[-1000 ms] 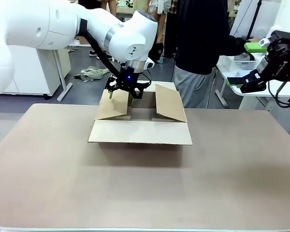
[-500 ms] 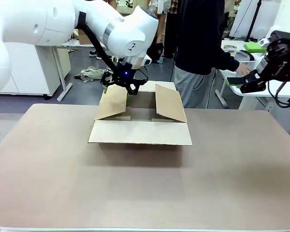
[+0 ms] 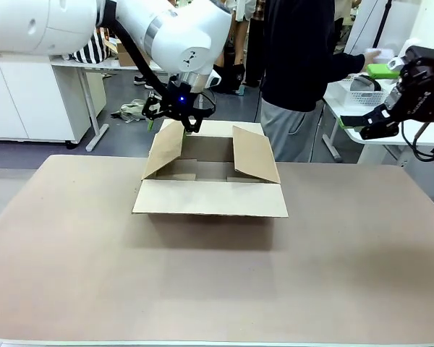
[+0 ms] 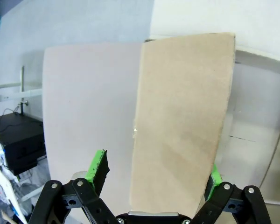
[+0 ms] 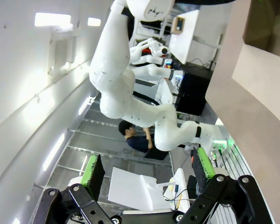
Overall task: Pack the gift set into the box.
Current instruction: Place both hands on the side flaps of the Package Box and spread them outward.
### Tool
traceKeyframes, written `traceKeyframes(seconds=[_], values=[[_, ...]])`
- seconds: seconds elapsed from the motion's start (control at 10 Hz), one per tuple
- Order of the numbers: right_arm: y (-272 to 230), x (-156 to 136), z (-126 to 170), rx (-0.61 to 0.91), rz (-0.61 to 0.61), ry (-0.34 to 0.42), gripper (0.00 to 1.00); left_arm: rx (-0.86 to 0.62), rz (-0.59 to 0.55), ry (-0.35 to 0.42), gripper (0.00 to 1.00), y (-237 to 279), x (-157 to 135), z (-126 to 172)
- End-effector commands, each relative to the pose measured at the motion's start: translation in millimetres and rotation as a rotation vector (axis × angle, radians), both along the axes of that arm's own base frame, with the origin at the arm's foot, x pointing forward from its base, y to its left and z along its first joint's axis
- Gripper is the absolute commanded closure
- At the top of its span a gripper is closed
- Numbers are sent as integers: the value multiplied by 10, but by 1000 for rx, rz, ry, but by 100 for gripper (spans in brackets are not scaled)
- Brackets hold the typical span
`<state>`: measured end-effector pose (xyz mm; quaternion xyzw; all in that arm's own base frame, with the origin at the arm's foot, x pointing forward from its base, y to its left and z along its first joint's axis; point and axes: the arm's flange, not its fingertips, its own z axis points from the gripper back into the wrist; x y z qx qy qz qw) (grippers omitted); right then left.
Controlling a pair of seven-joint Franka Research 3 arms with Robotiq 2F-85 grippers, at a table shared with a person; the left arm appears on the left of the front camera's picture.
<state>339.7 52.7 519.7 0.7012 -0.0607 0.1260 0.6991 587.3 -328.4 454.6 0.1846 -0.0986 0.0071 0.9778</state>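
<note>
Hovering over the left flap of the box (image 3: 210,189), the left gripper (image 3: 173,124) has its jaws spread wide, cardboard standing unclamped between them. The box sits mid-table, flaps open. Further right, a person's hand (image 3: 367,58) reaches above the white basket (image 3: 362,94) on a side table (image 3: 331,96). The right gripper (image 3: 362,125) hangs beside it, fingers apart, empty.

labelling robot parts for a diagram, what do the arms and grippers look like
The left arm is white and rounded, with a silver joint ring, a small black logo and a blue wrist light. The left gripper and right gripper are black with green pads; a black cable loops by the right one.
</note>
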Motion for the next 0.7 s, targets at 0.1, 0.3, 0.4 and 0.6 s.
traceKeyframes(seconds=[0.1,0.3,0.4,0.6], values=[[3,14,10,10,7,-26,0,-8,62,-30,0,374,-208,62],[3,14,10,10,7,-26,0,-72,54,-11,0,633,-246,151],[3,14,10,10,7,-26,0,-118,46,5,0,769,-270,181],[3,14,10,10,7,-26,0,-217,8,35,0,1038,-343,228]])
